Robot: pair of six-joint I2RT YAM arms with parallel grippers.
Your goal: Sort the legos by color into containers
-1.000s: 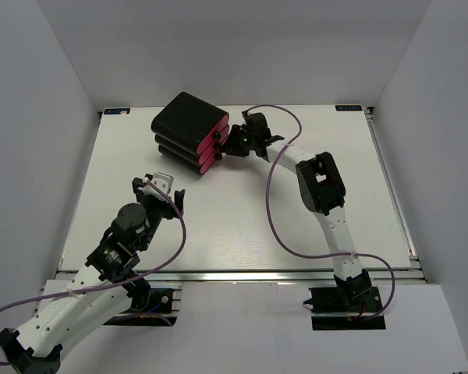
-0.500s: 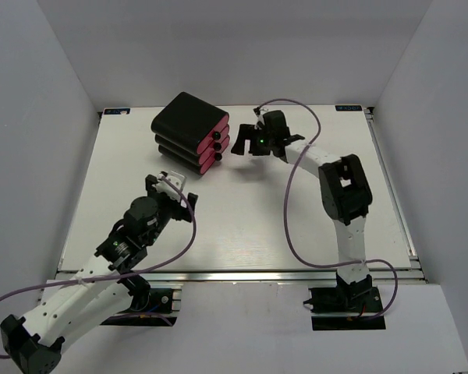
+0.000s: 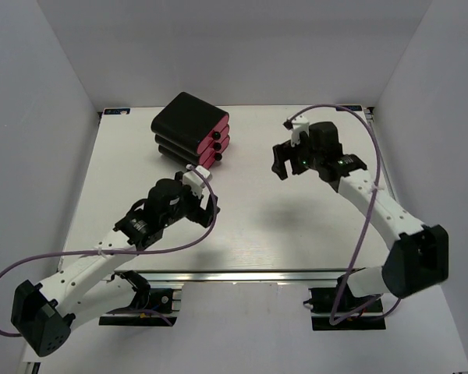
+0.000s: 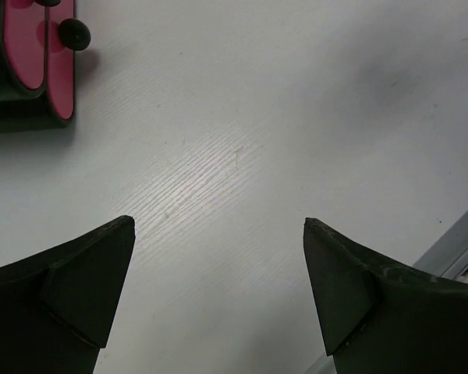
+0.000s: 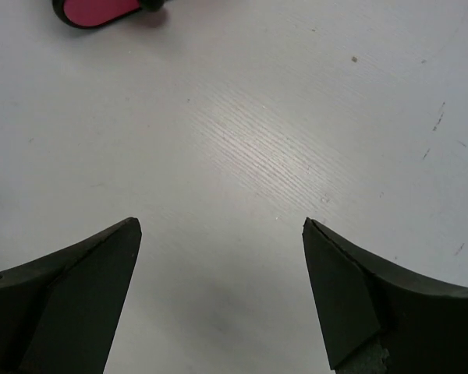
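I have both arms hanging above the white table (image 3: pixel 125 179), and neither holds anything. The left gripper (image 3: pixel 205 204) has its jaws spread wide, and its wrist camera shows only bare tabletop between the two dark fingers (image 4: pixel 78 288). The right gripper (image 3: pixel 281 162) is just as wide apart and just as empty in its own view.

The drawer unit (image 3: pixel 189 118) sits at the far left of the table. Its three pink fronts (image 3: pixel 209 149) are turned toward the near right, and the dark knobs (image 3: pixel 217 143) are stacked one above another. All three drawers look pushed in. I can't find a single lego brick in any view, on the table or in a jaw, so my guess is they are already inside. With the fronts closed I can't check the colors.

If another move is needed, it turns on those knobs. A drawer would pull out along the line running near-right from the fronts. The left gripper is the nearer one, sitting just on the near side of the fronts, and the unit (image 4: pixel 23 62) shows at the upper left corner of its view. The right gripper is well apart to the right and sees only one pink corner (image 5: pixel 97 9).
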